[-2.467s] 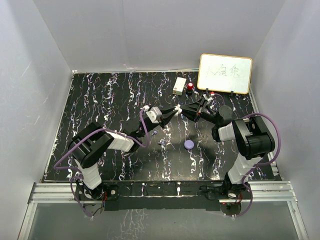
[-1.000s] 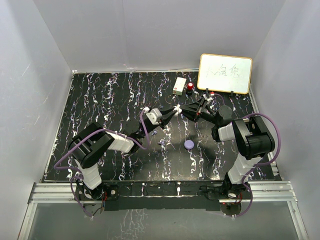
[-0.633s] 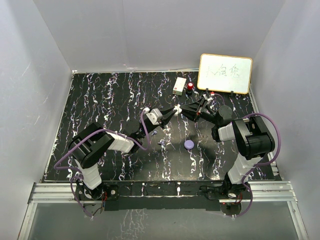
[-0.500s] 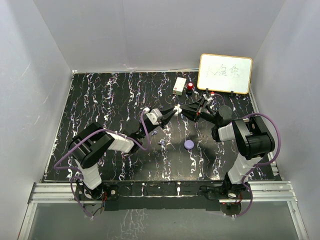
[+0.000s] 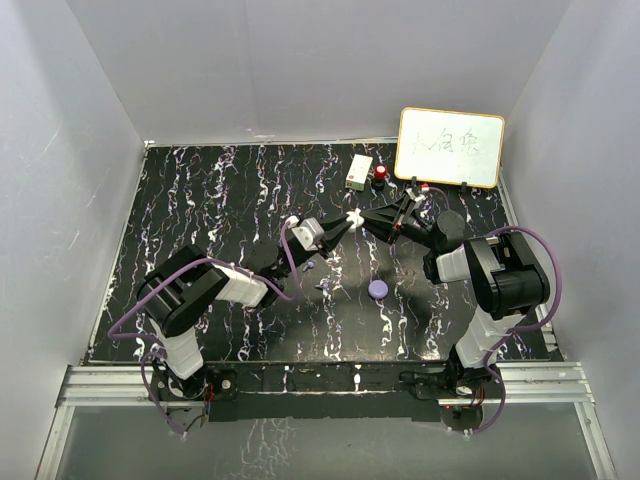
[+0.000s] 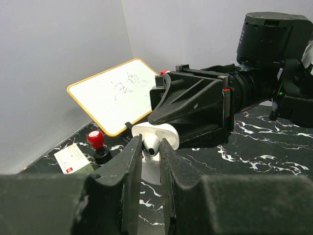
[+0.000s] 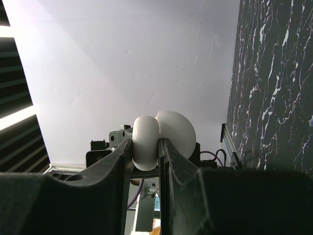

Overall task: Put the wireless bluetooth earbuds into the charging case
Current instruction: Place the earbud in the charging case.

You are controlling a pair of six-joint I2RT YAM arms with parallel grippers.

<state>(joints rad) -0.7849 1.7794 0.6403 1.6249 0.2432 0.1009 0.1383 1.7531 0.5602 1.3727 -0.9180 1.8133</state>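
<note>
The left arm (image 5: pixel 240 287) and right arm (image 5: pixel 500 275) are black with pale grey-white link covers. Purple cables (image 5: pixel 284 243) loop behind the matte black, wedge-shaped fingers (image 6: pixel 132 176), whose inner faces look flat and dusty

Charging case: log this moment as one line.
left gripper: shut on earbud | right gripper: shut on charging case | earbud at open case mouth, not yet released

Soft, even white light fills the booth: pale walls (image 5: pixel 300 70) glow, and shadows on the dark counter (image 5: pixel 220 200) are faint. Close up, the left claw (image 6: pixel 150 142) and right claw (image 7: pixel 145 142) blur at their bases; backgrounds are sharp.
</note>
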